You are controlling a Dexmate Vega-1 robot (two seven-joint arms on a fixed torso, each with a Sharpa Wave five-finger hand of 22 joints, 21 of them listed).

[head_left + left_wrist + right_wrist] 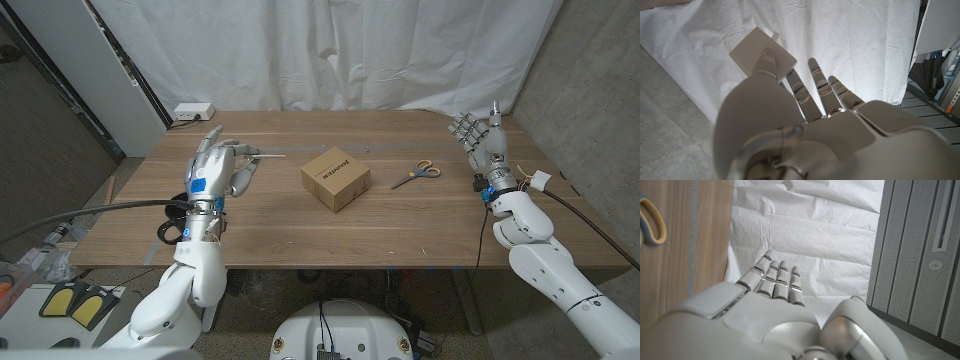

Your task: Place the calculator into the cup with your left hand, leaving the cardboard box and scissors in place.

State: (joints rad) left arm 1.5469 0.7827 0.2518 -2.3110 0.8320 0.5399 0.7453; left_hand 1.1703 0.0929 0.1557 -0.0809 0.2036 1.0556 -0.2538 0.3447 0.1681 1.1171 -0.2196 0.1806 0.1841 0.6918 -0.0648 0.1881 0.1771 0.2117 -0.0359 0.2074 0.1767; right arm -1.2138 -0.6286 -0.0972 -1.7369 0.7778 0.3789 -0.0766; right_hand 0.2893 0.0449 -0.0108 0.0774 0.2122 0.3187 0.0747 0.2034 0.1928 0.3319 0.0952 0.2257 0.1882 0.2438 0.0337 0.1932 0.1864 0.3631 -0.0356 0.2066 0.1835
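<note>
Half the calculator (pixel 745 52) behind left hand (pixel 805 135)

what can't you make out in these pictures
- Head view: the left hand covers the table behind it; what stands there cannot be told.
- Left wrist view: the flat pale slab it pinches shows a blank side; any keys hidden.
- Right wrist view: scissors cut off by the edge.

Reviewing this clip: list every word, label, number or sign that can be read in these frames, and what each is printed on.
Dark print across the top of the small brown cardboard box on the wooden table: too small and blurred to read.
Blue patch on the back of the left hand: no text can be made out.
Nothing readable elsewhere, including the wrist views.
</note>
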